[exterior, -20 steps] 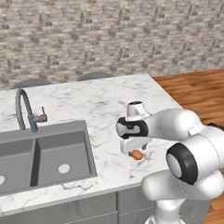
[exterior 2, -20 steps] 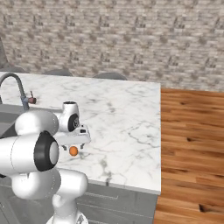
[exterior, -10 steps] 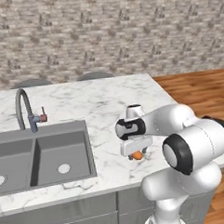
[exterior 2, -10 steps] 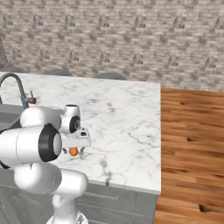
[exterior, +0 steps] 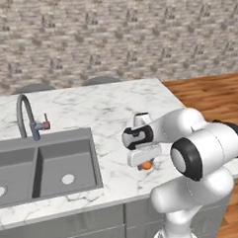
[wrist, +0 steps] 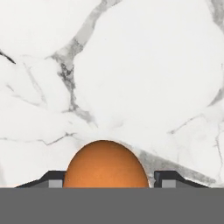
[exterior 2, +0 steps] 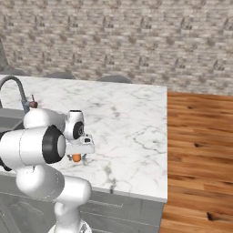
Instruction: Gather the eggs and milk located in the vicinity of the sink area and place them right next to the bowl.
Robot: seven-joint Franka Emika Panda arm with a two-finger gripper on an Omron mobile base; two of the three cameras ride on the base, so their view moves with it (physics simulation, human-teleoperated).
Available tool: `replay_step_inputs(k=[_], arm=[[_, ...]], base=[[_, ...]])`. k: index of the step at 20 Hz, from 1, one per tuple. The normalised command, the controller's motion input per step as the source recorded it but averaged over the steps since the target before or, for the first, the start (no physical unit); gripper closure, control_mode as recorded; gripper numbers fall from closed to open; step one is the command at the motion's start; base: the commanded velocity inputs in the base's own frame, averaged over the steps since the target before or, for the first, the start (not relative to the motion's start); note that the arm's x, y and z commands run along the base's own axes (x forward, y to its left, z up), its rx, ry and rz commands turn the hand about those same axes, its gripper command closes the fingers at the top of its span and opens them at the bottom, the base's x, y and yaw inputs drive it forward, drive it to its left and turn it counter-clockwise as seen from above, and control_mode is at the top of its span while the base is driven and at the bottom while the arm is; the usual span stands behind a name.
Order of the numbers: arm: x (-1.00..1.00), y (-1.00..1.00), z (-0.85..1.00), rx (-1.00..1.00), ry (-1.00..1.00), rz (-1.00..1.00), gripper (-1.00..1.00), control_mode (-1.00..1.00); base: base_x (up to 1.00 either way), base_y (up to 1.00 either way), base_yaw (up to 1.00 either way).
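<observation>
fingers (wrist: pixel 105 183) still open on both sides of an orange-brown egg (wrist: pixel 106 164), egg sitting low on the white marble counter (exterior: pixel 110 111) near its front edge, right of the grey double sink (exterior: pixel 42 167) and faucet (exterior: pixel 28 116). arm bent down over it.
</observation>
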Motion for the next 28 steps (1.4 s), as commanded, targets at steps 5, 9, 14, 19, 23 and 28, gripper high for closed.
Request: replay_step_inputs(k=[5, 9, 14, 19, 23, 28], arm=[[0.0, 0.0, 0.0, 0.0, 0.0, 0.0, 1.0, -1.0], [-0.25, 0.0, 0.45, 0.0, 0.0, -0.03, 1.0, -1.0], [-0.61, 0.01, 0.99, 0.0, -0.01, -0.1, 1.0, -1.0], [-0.64, -0.01, 0.78, -0.01, 0.08, -0.22, 1.0, -1.0], [-0.25, 0.0, 0.43, -0.06, 0.07, -0.15, 1.0, -1.0], [0.0, 0.01, 0.11, -0.05, 0.01, -0.04, 1.0, -1.0]], base=[[0.0, 0.0, 0.0], [0.0, 0.0, 0.0], [0.0, 0.0, 0.0], [0.0, 0.0, 0.0], [0.0, 0.0, 0.0], [0.0, 0.0, 0.0]])
